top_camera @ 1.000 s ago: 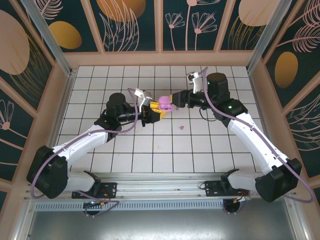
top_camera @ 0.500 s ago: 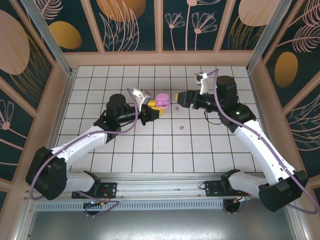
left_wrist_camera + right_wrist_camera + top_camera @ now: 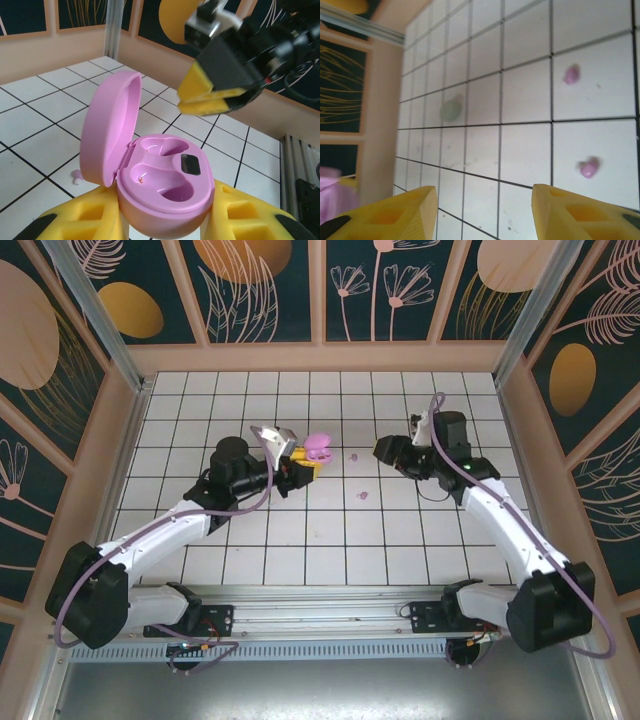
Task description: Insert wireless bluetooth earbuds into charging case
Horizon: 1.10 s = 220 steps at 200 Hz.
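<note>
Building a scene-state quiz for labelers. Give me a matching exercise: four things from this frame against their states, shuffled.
Things
1. pink charging case
2. purple-pink earbuds
3. left gripper
4. right gripper

States
A. lying loose on the white tiled table
B. clamped on the base of the case
C. jaws apart, nothing between them
D. lid up, both wells empty

Pairs: 1-D, 2-A, 3-B, 4-C
</note>
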{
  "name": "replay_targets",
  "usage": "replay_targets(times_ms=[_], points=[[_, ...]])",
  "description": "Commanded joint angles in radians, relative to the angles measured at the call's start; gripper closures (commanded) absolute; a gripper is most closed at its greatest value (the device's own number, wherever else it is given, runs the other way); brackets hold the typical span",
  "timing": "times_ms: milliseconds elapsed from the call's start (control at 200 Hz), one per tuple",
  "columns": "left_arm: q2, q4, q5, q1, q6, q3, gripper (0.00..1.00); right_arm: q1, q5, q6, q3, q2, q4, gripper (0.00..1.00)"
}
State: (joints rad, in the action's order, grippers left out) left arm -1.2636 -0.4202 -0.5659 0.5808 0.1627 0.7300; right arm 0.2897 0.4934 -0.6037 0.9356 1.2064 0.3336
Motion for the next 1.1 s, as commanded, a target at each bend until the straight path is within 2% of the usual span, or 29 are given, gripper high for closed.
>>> replay_targets(times_ms=[0,70,240,350,611,866,1001,1096], points=[[0.020,0.001,0.007,0.002,-0.027,-0.017,0.70,-0.004,-0.015,-0.017,-0.020,0.096,-0.059,0.48],[0.019,0.000,0.002,0.002,-0.029,-0.025,0.70,-0.006,-0.004,0.002,-0.008,0.172,-0.080,0.52],[0.020,-0.002,-0.004,0.002,-0.033,-0.040,0.70,-0.014,0.009,0.062,0.069,0.359,-0.094,0.71],[0.020,-0.011,-0.003,0.002,-0.027,-0.048,0.70,-0.016,0.008,0.089,0.133,0.464,-0.084,0.76],[0.018,-0.025,0.003,0.002,-0.018,-0.065,0.69,-0.014,-0.011,0.126,0.263,0.636,-0.056,0.76],[0.008,-0.042,0.007,0.002,-0.004,-0.074,0.69,0.007,-0.046,0.150,0.365,0.737,-0.016,0.75],[0.001,-0.037,0.011,0.002,-0.009,-0.076,0.69,0.024,-0.071,0.162,0.421,0.795,0.015,0.68],[0.003,-0.025,0.018,0.002,-0.021,-0.075,0.68,0.036,-0.096,0.171,0.461,0.831,0.041,0.67]])
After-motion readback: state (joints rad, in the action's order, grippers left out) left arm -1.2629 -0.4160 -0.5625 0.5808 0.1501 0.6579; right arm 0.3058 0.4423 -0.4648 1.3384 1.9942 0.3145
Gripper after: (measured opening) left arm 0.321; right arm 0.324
